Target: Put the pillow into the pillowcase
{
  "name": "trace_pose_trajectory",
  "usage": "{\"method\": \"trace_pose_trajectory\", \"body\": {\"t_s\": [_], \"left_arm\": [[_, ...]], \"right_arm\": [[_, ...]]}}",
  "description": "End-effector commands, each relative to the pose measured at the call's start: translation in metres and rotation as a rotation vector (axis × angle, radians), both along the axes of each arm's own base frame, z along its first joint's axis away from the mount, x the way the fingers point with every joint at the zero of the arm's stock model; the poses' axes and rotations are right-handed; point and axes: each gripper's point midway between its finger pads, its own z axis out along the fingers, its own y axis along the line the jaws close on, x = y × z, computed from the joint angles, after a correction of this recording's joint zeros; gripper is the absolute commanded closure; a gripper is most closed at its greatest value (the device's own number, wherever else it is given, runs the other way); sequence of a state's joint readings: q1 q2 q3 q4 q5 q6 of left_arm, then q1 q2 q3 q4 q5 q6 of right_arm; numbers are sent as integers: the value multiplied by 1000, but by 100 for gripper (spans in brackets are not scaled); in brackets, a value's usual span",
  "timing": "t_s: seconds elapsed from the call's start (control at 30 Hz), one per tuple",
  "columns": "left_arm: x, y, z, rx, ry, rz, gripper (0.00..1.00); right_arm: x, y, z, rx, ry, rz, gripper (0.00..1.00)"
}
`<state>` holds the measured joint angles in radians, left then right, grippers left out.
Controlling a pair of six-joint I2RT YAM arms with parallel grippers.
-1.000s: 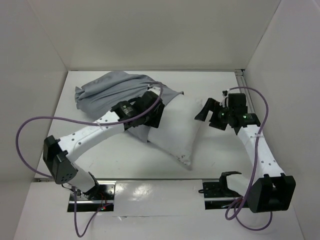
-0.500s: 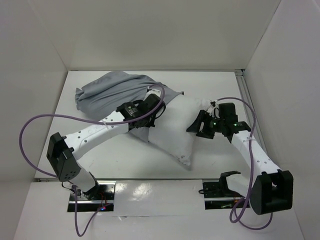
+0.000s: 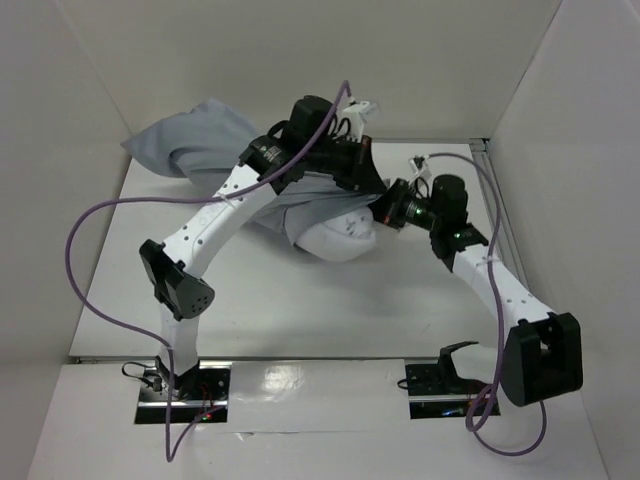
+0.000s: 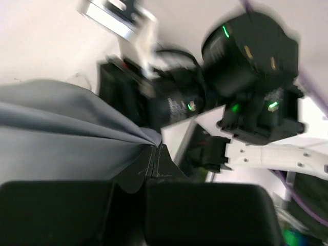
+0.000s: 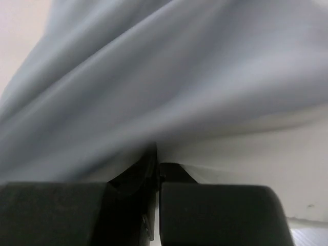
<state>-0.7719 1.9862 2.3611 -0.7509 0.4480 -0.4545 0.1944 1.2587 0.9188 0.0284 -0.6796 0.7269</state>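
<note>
I see the pillow (image 3: 336,241) bulging white at mid-table, its upper part under the grey pillowcase (image 3: 190,146), which trails toward the back-left wall. My left gripper (image 4: 154,152) and right gripper (image 5: 157,163) each have their fingers clamped together on a fold of that cloth.

Table (image 3: 260,300): white, flat, walled at the back and both sides. On it: one white pillow (image 3: 338,240), near end resting mid-table, the rest covered by the grey pillowcase (image 3: 190,150), which is bunched toward the far-left corner.
</note>
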Motion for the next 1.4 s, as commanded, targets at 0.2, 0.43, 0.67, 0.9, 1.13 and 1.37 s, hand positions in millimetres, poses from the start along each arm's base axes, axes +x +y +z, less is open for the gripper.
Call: {"method": "trace_pose_trajectory", "body": {"t_s": [0.2, 0.43, 0.67, 0.9, 1.13, 1.37], "left_arm": [[-25, -4, -7, -207, 209, -274, 100], [-49, 3, 62, -279, 117, -308, 100], [-73, 37, 41, -189, 144, -184, 96], [-70, 94, -7, 83, 87, 45, 16], [-23, 120, -37, 341, -34, 287, 30], [-35, 171, -84, 563, -36, 618, 52]], "right_arm": [[-33, 55, -96, 110, 132, 76, 100], [-13, 58, -48, 140, 58, 40, 100], [-20, 25, -19, 12, -60, -107, 100], [-51, 13, -102, -156, 86, -64, 80], [-64, -36, -114, -353, 202, -236, 21], [-92, -48, -101, -348, 207, -182, 23]]}}
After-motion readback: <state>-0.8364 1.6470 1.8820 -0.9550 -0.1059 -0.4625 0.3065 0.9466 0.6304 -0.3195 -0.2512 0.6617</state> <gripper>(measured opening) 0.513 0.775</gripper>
